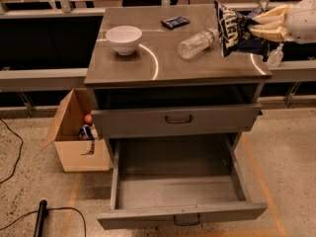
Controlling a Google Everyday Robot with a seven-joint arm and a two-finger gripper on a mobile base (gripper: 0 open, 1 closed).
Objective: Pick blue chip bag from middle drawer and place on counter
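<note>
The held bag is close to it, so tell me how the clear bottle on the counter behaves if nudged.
Lying on its side on the counter, the clear bottle would probably roll. It looks empty, so likely light. The gripper, shut on the blue chip bag, hangs just right of its cap.

Cream claw (254,27) over grey-brown counter (197,65) holds navy, white-lettered chip bag (228,28).

White bowl (123,38), clear bottle (196,44), cardboard box (74,135)
</note>
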